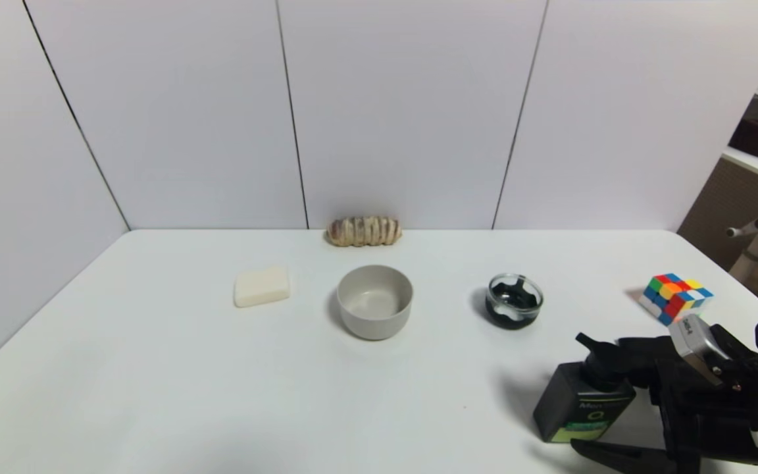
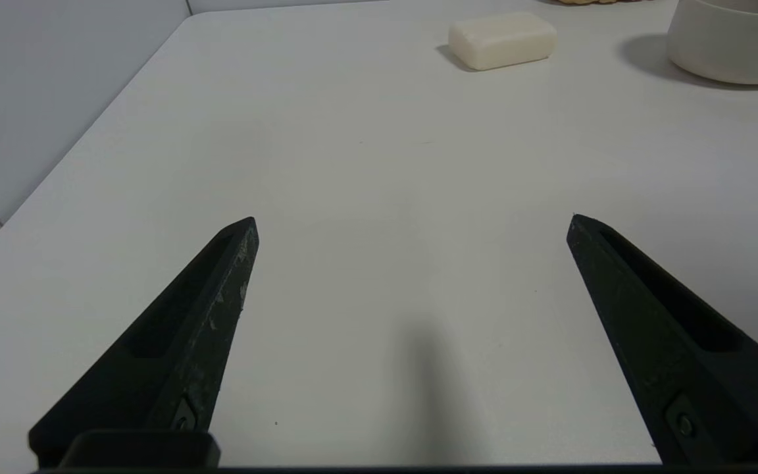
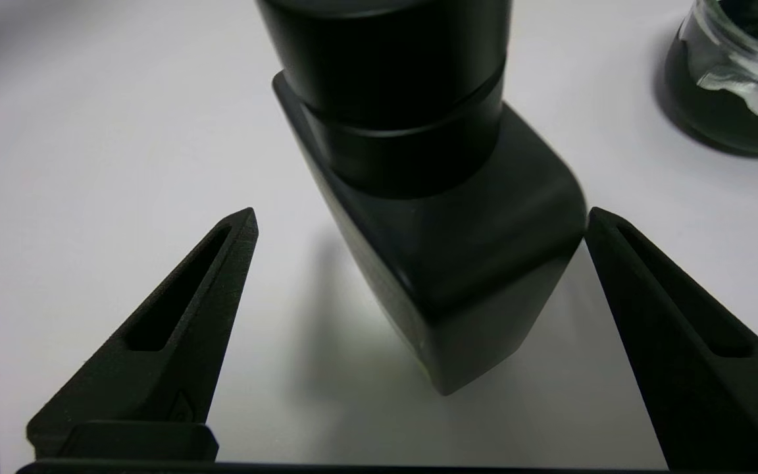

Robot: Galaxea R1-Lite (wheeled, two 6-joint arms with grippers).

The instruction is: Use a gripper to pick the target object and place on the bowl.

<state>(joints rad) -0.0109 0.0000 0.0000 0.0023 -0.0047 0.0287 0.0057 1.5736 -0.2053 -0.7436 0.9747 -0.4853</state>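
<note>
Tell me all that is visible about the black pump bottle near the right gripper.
The pump bottle is small, squarish and black, seemingly smooth plastic, with a black pump top, pale lettering and a green label low on its front. It stands upright on the white table, near the front right, nearer than the glass dish. The right gripper is open, with one finger on each side of the bottle; one fingertip lies close against its corner, the other is apart. Whether they touch is unclear.

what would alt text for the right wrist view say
The right gripper, jaws open, straddles the black pump bottle standing on the white table, not yet clamped on it. A clear glass dish with dark contents sits farther off.
</note>
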